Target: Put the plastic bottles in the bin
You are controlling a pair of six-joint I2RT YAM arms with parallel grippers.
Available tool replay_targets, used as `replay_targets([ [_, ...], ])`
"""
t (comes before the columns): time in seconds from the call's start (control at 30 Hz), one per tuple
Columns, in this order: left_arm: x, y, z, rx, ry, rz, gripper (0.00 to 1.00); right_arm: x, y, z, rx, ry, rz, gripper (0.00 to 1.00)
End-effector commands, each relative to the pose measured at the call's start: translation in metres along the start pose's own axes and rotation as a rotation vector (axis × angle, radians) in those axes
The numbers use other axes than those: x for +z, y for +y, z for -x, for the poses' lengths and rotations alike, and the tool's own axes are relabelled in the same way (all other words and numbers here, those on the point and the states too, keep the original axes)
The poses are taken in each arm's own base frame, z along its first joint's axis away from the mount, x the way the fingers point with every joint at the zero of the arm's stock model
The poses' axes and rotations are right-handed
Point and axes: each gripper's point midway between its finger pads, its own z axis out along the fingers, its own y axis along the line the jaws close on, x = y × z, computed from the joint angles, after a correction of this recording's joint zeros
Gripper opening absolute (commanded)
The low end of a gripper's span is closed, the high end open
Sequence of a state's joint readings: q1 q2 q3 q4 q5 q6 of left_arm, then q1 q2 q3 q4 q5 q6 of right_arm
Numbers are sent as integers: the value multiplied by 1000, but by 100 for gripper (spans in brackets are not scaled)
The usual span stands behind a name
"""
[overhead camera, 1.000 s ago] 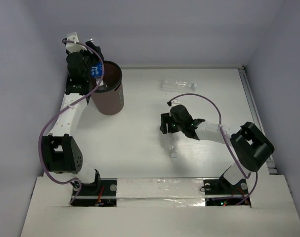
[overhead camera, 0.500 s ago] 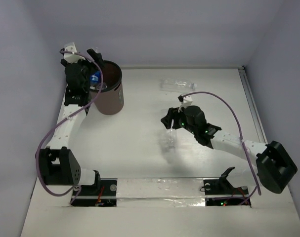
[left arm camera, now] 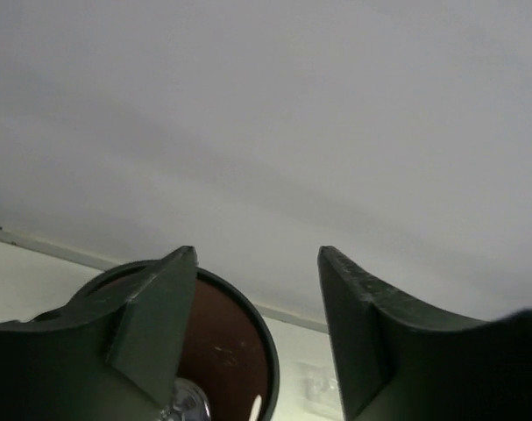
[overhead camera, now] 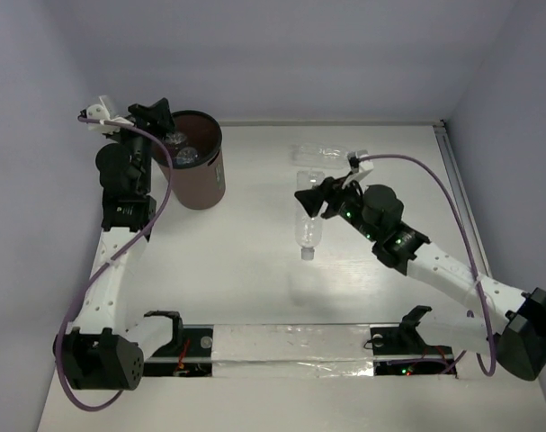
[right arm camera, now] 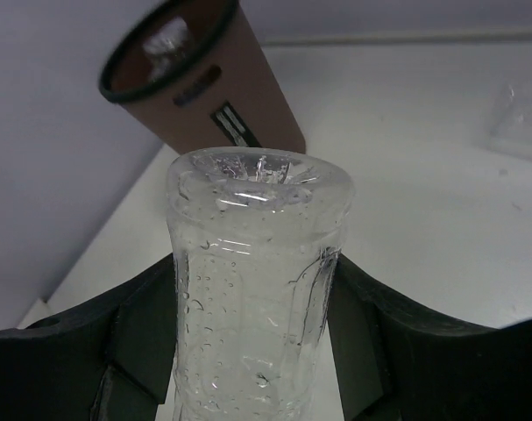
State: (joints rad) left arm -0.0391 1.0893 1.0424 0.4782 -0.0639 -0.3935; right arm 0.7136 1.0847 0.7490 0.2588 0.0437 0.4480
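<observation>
The right gripper [overhead camera: 310,200] holds a clear plastic bottle with no label [overhead camera: 308,225], pinched tight between its two fingers. The bottle hangs up off the white table [overhead camera: 237,243]. It stands on end, with its small cap pointing down.

The dark brown round bin with a black rim [overhead camera: 201,184] is to the left of this bottle and a bit farther back, well apart from it. So the next move looks like a carry to the left and back, until the bottle is over the open top. Nothing stands on the table between the bottle and the bin, so the way looks free. I think the bottle may need to go higher first so its cap does not bump the rim.

The left gripper [overhead camera: 156,115] is right at the bin, over the far left side of the rim. Its fingers are wide apart and hold nothing. It is close to where the bottle must go — the two arms could bump there, so it may need to make room. The left wall is near the bin too.

Some small bottles [overhead camera: 178,148] lie inside the bin. One more clear bottle [overhead camera: 325,155] lies on its side near the back edge of the table, its long side running left to right. It is just behind the right gripper, so the right arm is much nearer to it.
</observation>
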Motion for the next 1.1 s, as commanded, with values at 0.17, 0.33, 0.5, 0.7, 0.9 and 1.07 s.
replay_targets([
  [0.17,-93,-74,46,-215,25,-308,36,13,107,154,-34,-357,221,48],
  [0.33,-155,-55,21,-100,109,-287,36,37,129,208,-100,-499,212,49],
  [0.5,-183,-10,-17,2,190,-126,39,80,144,228,-144,-559,204,49],
  [0.7,-198,-4,-46,9,246,-131,46,160,152,240,-174,-627,145,48],
  [0.9,-203,0,-42,12,234,-98,47,219,149,232,-200,-649,104,47],
  [1.07,-207,-2,-38,0,225,-104,47,248,149,212,-260,-670,104,47],
])
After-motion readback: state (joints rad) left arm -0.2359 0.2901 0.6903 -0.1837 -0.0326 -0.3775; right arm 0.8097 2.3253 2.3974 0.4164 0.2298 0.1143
